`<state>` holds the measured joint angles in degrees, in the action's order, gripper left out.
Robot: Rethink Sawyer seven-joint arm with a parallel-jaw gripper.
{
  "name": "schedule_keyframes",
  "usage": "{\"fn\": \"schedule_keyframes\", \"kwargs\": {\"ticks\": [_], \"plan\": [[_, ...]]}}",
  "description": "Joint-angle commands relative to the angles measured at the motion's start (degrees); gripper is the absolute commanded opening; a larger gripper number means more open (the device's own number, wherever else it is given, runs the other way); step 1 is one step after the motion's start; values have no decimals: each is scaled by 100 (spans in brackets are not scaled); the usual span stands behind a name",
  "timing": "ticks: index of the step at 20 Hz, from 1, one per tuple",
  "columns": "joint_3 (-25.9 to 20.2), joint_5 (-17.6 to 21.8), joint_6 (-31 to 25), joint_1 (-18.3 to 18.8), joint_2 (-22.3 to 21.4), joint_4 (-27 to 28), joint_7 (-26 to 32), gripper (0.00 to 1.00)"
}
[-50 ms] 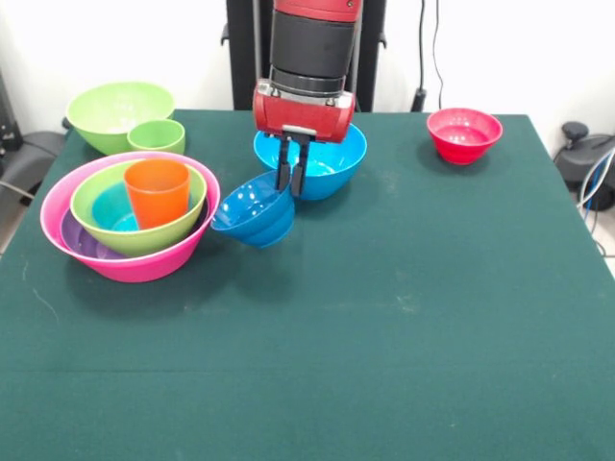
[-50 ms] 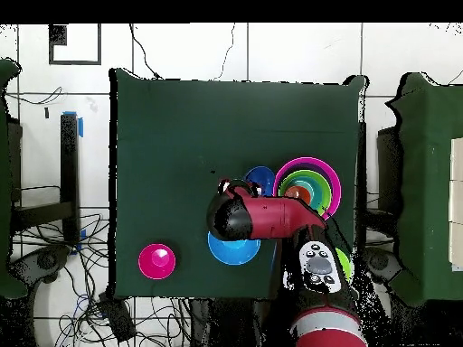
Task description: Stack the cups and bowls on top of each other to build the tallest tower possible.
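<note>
glossy smooth plastic bowls [image 1: 259, 213], matt green cloth table [image 1: 384, 317]

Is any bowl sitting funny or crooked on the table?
Yes. The small blue bowl beside the pink bowl is tipped on its side, its rim pinched by the gripper. The other bowls sit level.

Eight bowls [image 1: 460, 133], two cups [image 1: 157, 190].

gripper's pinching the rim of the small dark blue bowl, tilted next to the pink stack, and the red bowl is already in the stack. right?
Not quite. The small red plastic bowl sits alone near the table's far corner in the front view, not in the stack. The gripper does pinch the tilted dark blue plastic bowl beside the large pink bowl.
</note>
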<state>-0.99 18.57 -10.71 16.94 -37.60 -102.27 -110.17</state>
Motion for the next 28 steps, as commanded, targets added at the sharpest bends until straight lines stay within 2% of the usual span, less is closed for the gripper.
{"fn": "schedule_keyframes", "kwargs": {"ticks": [1,16,24,28], "plan": [[-573,-23,-838,31,-217,-477,-82,0],[-624,-135,-1055,-48,-473,-731,-201,0],[-539,-99,-1742,-41,-1044,-749,137,0],[-548,-24,-2120,74,-1277,-652,373,0]]}}
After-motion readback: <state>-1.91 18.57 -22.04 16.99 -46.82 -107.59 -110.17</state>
